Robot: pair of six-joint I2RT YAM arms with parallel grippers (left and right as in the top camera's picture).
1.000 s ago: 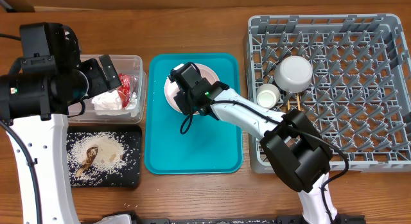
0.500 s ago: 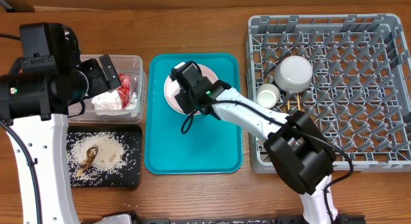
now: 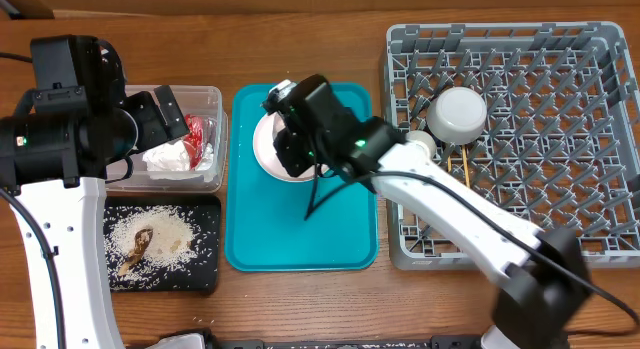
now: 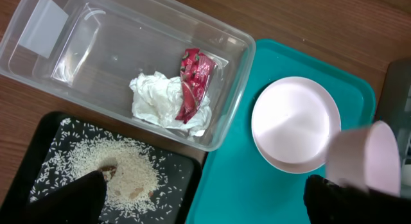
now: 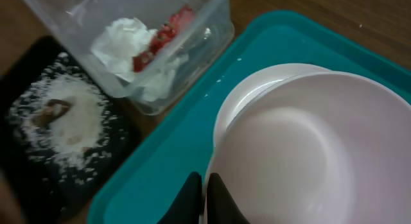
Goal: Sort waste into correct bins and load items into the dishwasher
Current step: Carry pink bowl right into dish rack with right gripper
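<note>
My right claw [image 5: 205,182] is clenched tight on the rim of the pink bowl [image 5: 289,153]. I hold the bowl over one side of the pink plate [image 4: 289,124]. The plate lies on the teal tray [image 4: 244,185].

My left claw [image 4: 205,195] is spread wide with nothing in it. It hangs above the clear tub [image 4: 38,31]. The white napkin [image 4: 157,99] and the red wrapper [image 4: 192,83] lie in the tub. The rice [image 4: 122,172] and some brown bits lie on the black tray.

The grey dish rack [image 3: 500,34] sits on the tabletop [image 3: 300,309]. It holds the pale bowl [image 3: 458,112], the white cup [image 3: 417,147] and the chopsticks [image 3: 458,167].
</note>
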